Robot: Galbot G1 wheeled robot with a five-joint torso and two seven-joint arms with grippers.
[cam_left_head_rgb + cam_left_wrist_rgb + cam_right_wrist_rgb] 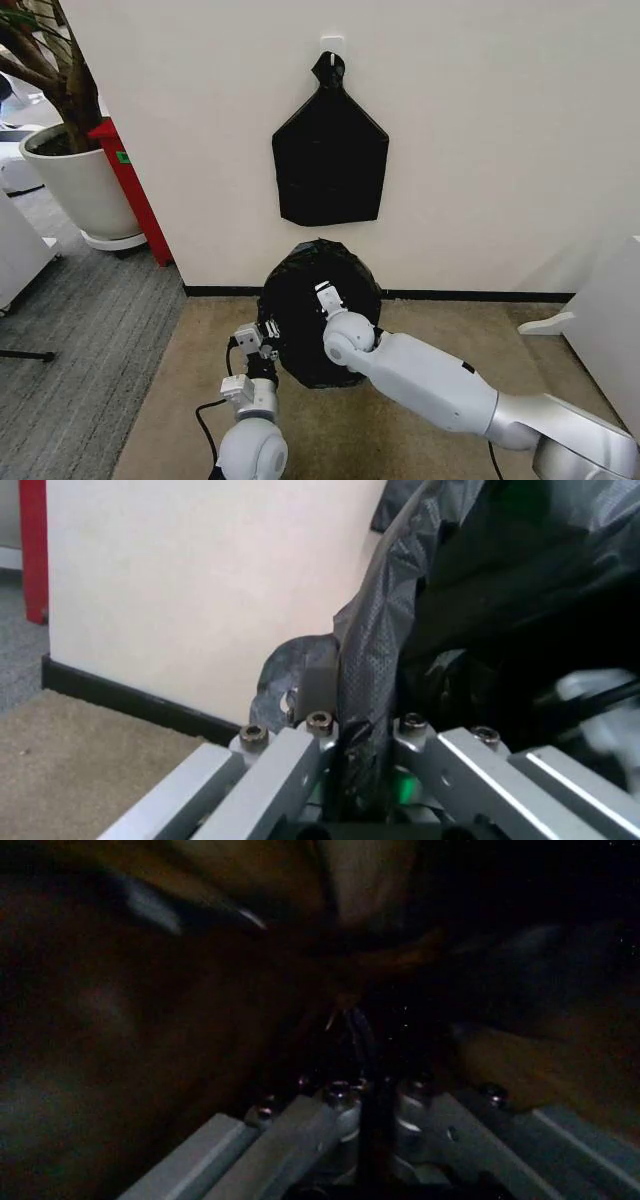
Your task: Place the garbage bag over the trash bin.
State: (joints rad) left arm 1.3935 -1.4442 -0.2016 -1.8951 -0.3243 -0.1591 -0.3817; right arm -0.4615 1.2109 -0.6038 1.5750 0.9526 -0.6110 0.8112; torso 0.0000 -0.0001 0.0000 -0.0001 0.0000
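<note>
Against the wall's foot, on the floor, the garbage bag [318, 305] is standing open, its wide black mouth facing up; I cannot make out the trash bin. My left claw [355, 739] is clamping a fold of film at the bag's left edge. My right claw [328, 297] is reaching down inside the open bag, clamping film too.

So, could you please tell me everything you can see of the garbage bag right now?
The garbage bag is thin, glossy black film, spread open around a wide, dark hollow on the tan carpet against the wall's dark baseboard. The left gripper is shut on a gathered fold at its left edge; the film there looks finely textured. The right gripper reaches into its upper middle, surrounded by dark film.
</note>
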